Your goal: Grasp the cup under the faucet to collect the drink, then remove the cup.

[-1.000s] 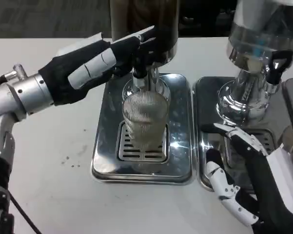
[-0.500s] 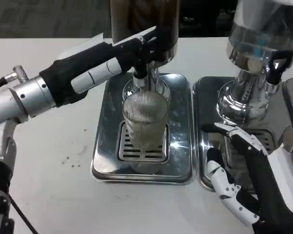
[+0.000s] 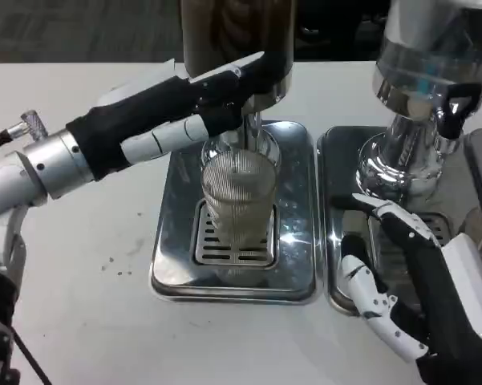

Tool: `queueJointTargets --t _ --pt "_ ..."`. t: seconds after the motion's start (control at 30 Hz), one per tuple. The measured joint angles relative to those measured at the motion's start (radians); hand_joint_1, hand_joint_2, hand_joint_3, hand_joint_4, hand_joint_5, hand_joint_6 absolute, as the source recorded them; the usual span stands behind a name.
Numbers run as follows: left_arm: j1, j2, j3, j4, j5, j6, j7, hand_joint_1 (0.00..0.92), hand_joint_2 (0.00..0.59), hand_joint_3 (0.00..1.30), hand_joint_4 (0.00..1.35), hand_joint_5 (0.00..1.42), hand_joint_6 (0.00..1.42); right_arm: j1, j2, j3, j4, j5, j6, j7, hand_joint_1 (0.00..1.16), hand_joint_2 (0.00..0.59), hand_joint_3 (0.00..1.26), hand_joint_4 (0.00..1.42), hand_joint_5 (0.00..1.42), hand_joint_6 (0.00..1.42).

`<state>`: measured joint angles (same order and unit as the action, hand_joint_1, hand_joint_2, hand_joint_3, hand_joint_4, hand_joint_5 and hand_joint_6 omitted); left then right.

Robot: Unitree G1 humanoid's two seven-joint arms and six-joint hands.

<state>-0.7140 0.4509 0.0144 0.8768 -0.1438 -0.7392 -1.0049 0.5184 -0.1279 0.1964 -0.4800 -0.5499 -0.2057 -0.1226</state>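
One white surface (image 3: 80, 321) carries everything here, and behind its far edge runs a strip of dark grey floor; little else of the room can be made out. Two drink dispensers stand on the surface, each over its own shiny metal drip tray, one (image 3: 176, 265) beneath the left hand and one (image 3: 337, 160) just beyond the right hand; a third tray is cut off at the right edge of the view. One ribbed clear cup (image 3: 238, 196) stands upright on the slotted grate of the first tray, directly below the faucet (image 3: 249, 132) and just under the fingers of the left hand (image 3: 184, 108). That hand reaches across to the dark-bodied dispenser (image 3: 236, 32) with its fingers stretched against the faucet's lever above the cup; it holds no cup, and how firmly it grips the lever I cannot tell. The right hand (image 3: 413, 293) lies low by the second tray, fingers spread wide and holding nothing, the silver dispenser (image 3: 425, 88) standing beyond it.
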Motion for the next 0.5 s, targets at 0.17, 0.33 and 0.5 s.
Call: queueJointTargets --t 0.17,0.33,0.5 --pt "0.006 0.007 -0.019 -0.005 0.004 -0.021 0.024 0.0 0.116 0.04 0.0 0.03 0.01 -0.009 0.0 -0.007 0.0 0.031 0.006 0.012 0.33 0.516 0.34 0.25 0.16 0.08" --pt "0.008 0.015 -0.037 -0.008 0.03 -0.051 0.056 0.0 0.116 0.04 0.0 0.03 0.01 -0.014 0.001 -0.009 0.002 0.069 0.007 0.02 0.34 0.513 0.33 0.25 0.16 0.08" --pt "0.008 0.023 -0.053 -0.008 0.045 -0.078 0.085 0.0 0.115 0.04 0.0 0.03 0.01 -0.022 0.001 -0.01 0.007 0.09 0.007 0.024 0.34 0.505 0.33 0.24 0.16 0.09"
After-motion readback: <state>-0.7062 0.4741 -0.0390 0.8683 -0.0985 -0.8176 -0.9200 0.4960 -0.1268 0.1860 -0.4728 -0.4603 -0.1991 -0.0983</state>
